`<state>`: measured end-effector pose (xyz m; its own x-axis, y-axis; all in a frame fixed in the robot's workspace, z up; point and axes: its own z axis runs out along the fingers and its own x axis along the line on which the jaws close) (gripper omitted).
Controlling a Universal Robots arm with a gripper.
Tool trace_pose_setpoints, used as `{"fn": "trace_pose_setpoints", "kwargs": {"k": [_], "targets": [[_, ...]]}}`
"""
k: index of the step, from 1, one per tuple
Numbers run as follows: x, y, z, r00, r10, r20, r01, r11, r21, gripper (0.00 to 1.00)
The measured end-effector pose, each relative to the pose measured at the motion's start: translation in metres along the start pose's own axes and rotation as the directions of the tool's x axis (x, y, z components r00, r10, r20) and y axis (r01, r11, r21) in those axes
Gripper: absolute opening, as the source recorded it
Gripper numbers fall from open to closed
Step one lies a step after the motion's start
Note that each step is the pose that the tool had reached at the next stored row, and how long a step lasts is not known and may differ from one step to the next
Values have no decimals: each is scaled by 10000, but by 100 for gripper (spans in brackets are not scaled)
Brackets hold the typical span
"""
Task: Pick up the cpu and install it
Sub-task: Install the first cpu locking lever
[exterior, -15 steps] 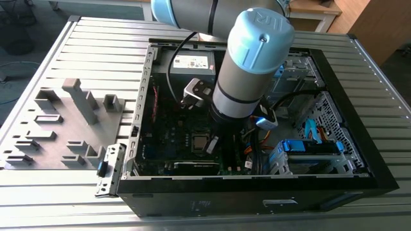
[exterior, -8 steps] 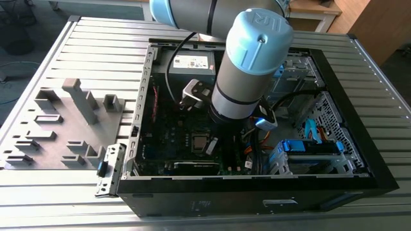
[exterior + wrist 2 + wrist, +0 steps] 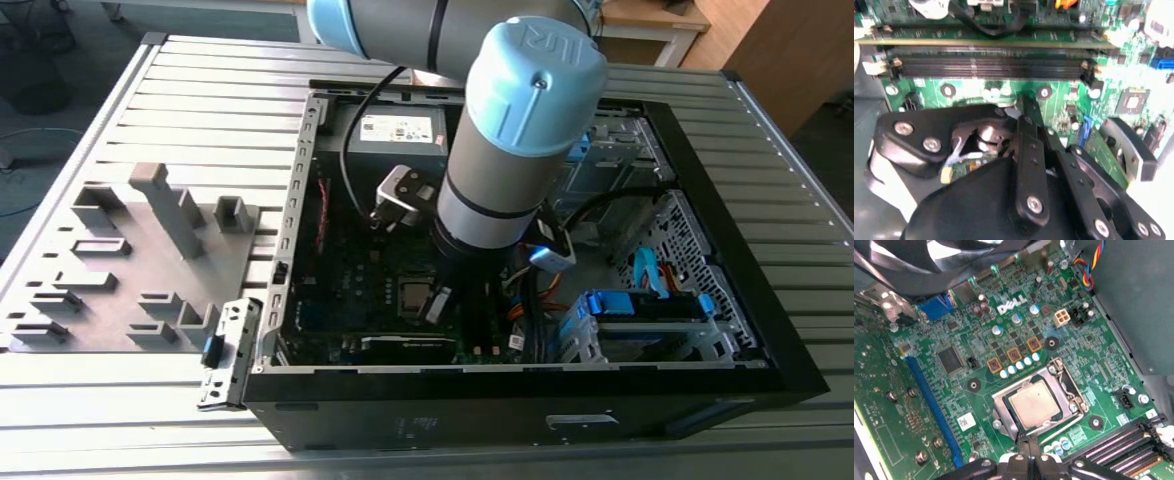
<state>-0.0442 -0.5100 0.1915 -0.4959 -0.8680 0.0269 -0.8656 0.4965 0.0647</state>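
The cpu, a flat square chip with a silver-grey top, lies flat in its socket on the green motherboard, ringed by a metal socket frame. In the exterior view the cpu shows deep inside the open computer case, just beside the arm's lower end. My gripper hovers just off one edge of the socket frame, its dark fingers drawn together with nothing between them. In the second wrist view the gripper and its black linkage hide the socket.
Black memory slots run beside the socket, and a blue slot lies on its other side. Cables and a blue drive bay crowd the case toward the exterior view's right. A grey fixture tray stands outside the case.
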Motion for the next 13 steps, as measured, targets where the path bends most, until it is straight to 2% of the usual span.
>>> {"fn": "trace_pose_setpoints", "kwargs": {"k": [4,9,13], "targets": [[22,-3,-2,10000,-19,50,19,10000,16,12],[25,-3,-9,10000,-32,70,32,10000,9,12],[26,0,-66,10000,-38,88,38,10000,-1,12]]}}
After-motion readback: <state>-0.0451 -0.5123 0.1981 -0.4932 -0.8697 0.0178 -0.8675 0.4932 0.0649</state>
